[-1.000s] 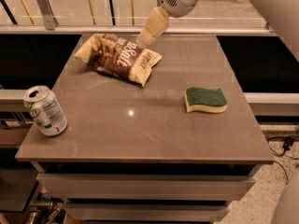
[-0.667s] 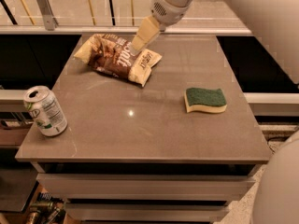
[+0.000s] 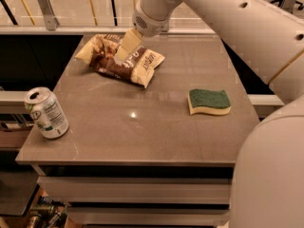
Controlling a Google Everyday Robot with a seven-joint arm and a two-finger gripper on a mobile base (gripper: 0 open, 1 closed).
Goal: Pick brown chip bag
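Over one brown chip bag (image 3: pixel 105 61), jaws

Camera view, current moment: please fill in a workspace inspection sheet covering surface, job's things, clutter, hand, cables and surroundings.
Surface: grey-brown tabletop, flat, no spills seen.
Job's things: brown chip bag, crinkled, lying at the far left of the tabletop.
Clutter: green-and-yellow sponge lying flat at the right; white-and-green soda can upright near the left front corner.
Hand: hand reaching down from the arm, its tip at the top of the bag; contact not certain.
Cables: nothing seen.
Surroundings: metal railing behind the table; dark gaps on both sides.
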